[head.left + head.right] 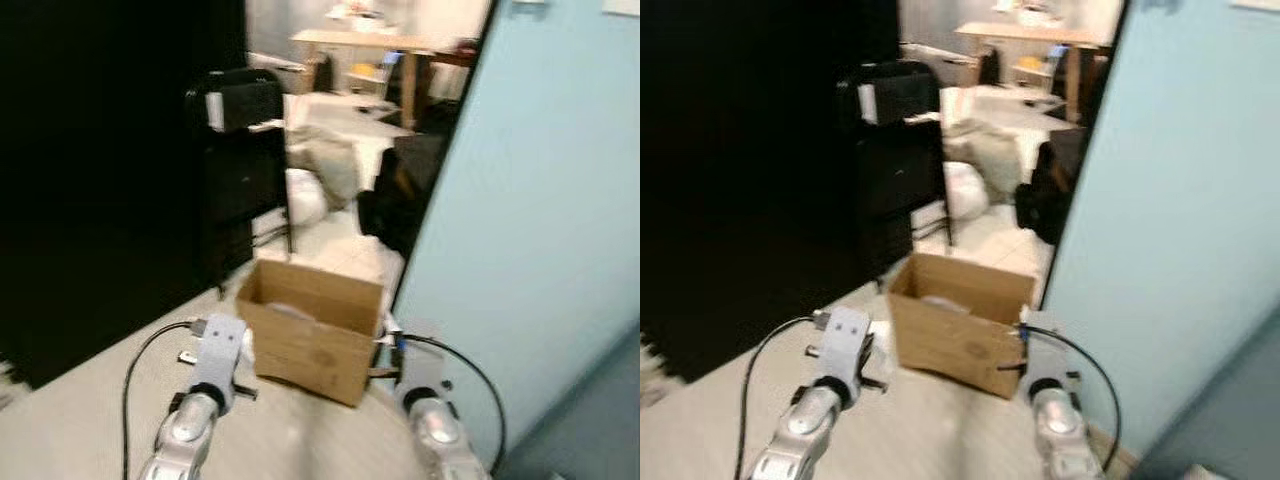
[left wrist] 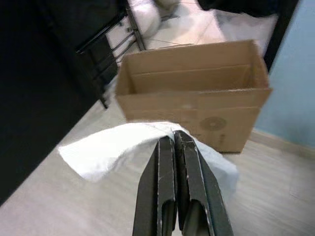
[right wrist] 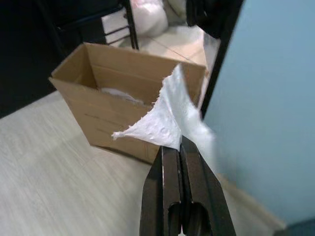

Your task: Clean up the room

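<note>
**Listener:** While you hold the rig where it is, what lies in front of it?

**Operator:** I see an open cardboard box [image 1: 312, 330] standing upright on a pale wood-look floor [image 1: 80, 420], just beside the lower edge of a light blue wall panel [image 1: 540, 220]. Something white lies inside the box, too blurred for me to name.

**Listener:** Where are the grippers?

**Operator:** I have the left gripper [image 2: 174, 140] low, just before the box's near side toward its left corner. Its two black fingers are pressed together, pinching a sheet of white tissue [image 2: 118, 147] that spreads out flat ahead of the tips. The right gripper [image 3: 178, 145] sits near the box's right corner, next to the blue panel. Its fingers are also closed tight, gripping a second white tissue [image 3: 165, 120] that stands up from the tips in a crumpled point. Neither tissue is inside the box; both hang outside its near wall.

**Listener:** And further off?

**Operator:** Behind the box I see a black folding chair against a dark area on the left. Past it sit a white bag [image 1: 305, 195] on the tiled floor and a wooden table [image 1: 385, 45] at the far end of the room. The head views are soft with blur.
</note>
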